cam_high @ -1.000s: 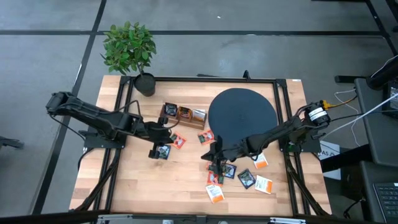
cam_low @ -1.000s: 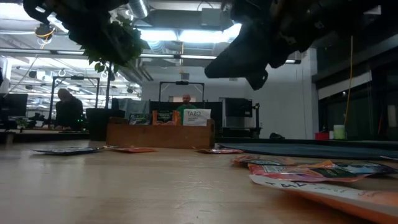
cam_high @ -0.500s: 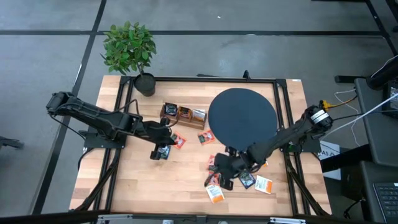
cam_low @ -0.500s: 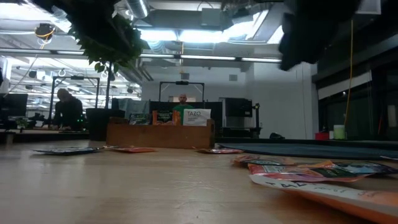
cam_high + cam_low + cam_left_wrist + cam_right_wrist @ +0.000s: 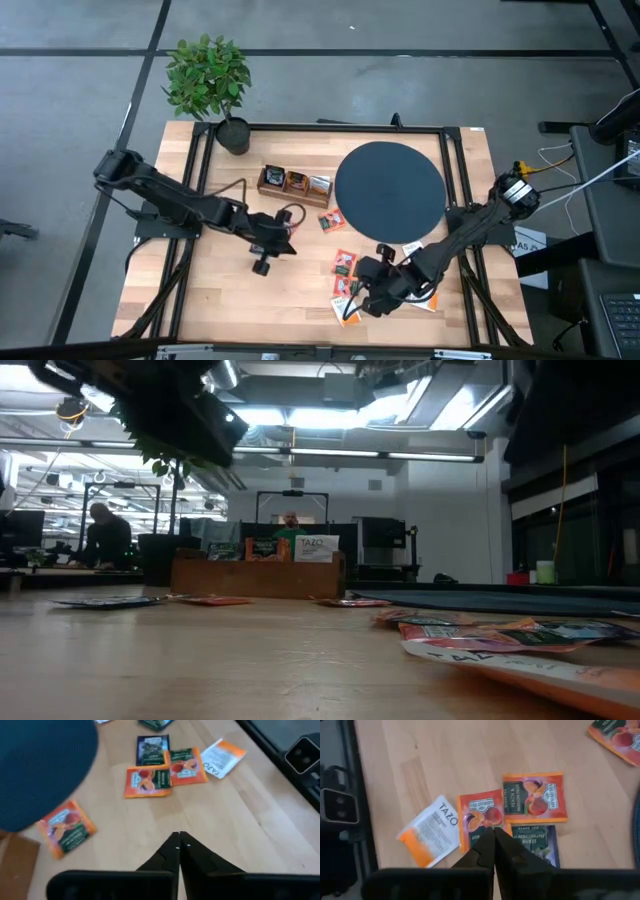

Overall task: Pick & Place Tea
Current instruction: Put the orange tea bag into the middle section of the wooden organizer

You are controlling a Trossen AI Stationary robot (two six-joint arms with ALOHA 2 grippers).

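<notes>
Tea sachets (image 5: 345, 264) lie flat, loosely clustered on desk (image 5: 215, 300) just beside black disc (image 5: 390, 188), near-edge side; bare wood beyond disc's left. Some sachets hidden under right arm. Right pincer (image 5: 494, 834) closed, empty, over cluster. Left pincer (image 5: 179, 839) closed, empty, left of disc. Wooden tray (image 5: 294, 185) touches disc's left rim.

Down at bench level, the wooden bench (image 5: 250, 660) filled the lower half of the frame. A pile of tea sachets (image 5: 520, 640) sat at lower right, the nearest one white with orange. More flat sachets (image 5: 150, 600) lay further back at left. A wooden tray (image 5: 257, 574) stood mid-frame with upright packets in it, one reading TAZO. A dark arm (image 5: 150, 405) hung blurred at upper left, another dark shape (image 5: 580, 410) at upper right. A person (image 5: 105, 540) stood far left in the room behind.
</notes>
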